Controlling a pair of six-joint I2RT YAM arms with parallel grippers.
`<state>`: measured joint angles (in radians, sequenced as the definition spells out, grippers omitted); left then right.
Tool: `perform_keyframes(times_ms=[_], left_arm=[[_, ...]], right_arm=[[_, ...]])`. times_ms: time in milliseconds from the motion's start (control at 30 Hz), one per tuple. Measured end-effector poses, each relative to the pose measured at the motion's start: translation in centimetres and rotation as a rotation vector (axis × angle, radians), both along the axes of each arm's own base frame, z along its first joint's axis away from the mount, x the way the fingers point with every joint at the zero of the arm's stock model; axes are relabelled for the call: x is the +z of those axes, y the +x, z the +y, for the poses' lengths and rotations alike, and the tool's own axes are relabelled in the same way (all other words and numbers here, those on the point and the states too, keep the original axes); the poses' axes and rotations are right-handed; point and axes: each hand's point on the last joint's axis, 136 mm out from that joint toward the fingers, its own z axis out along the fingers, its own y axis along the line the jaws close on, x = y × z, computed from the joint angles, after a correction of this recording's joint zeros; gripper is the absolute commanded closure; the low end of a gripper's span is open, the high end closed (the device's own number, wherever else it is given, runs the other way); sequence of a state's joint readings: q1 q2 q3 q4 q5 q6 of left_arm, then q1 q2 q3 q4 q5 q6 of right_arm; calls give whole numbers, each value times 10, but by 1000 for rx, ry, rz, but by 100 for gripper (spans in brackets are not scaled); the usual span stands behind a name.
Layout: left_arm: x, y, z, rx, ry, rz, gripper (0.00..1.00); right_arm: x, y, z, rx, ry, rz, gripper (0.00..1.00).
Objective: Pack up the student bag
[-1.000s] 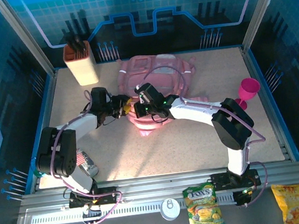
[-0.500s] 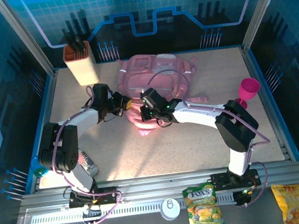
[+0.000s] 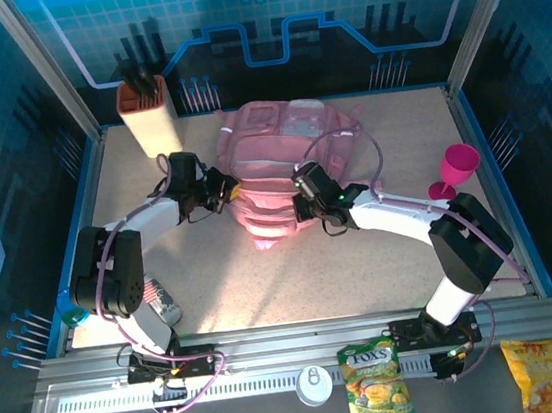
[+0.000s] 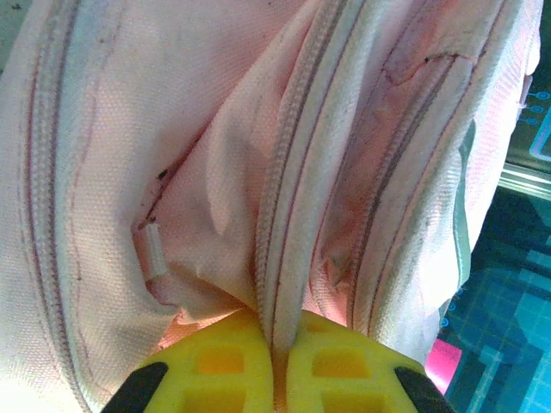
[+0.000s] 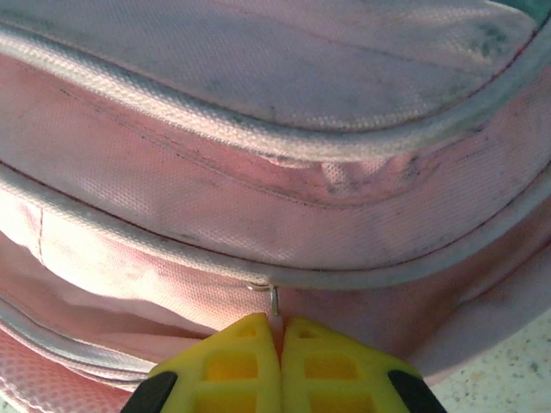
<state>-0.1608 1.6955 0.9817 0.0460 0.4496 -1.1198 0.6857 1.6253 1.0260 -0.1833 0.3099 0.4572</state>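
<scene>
student bag [image 3: 274,151] lies on the table [image 3: 364,266], back-centre, with both arms reaching in to it from either side.

left gripper [image 3: 231,190] is on the bag's left edge. From the left wrist cam I see the yellow fingers [image 4: 215,374] pressed together with a zip band [image 4: 288,215] of the bag clamped between them. Pink fabric bunches up on both sides of the band. Solid pinch on the bag.

right gripper [image 3: 301,206] is on the near-right part of the bag. On the right wrist cam the fingers [image 5: 331,361] are closed, tips meeting. A thin zip pull [image 5: 274,301] hangs off the zip line and runs into the seam between the tips. I read that as pinched.

Also on the table: tan holder [image 3: 149,116] with dark items in it at back-left, well apart from the bag, and a pink goblet [image 3: 456,170] at the right edge. Green snack packet [image 3: 375,384] and orange snack packet [image 3: 540,373] sit on the front rail, off the table.
</scene>
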Motion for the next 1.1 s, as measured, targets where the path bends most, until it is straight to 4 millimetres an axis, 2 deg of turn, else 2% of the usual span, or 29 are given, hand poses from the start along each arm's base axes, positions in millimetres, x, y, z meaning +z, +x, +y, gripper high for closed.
perform_keyframes(times_ms=[233,400,633,833,1100], left_arm=[[3,-1,3,-49,23,-28,100],[1,-3,7,-84,46,-42,100],[0,-5,21,-134,100,-59,100],[5,-5,25,-197,154,-82,100],[2,-7,25,-257,172,-89,100]], right_arm=[[-1,10,-20,100,-35,25,100],[3,22,-39,100,-56,27,100],[12,60,-65,40,-81,1,97],[17,90,-70,31,-92,-22,96],[17,128,-79,-23,-59,-26,91]])
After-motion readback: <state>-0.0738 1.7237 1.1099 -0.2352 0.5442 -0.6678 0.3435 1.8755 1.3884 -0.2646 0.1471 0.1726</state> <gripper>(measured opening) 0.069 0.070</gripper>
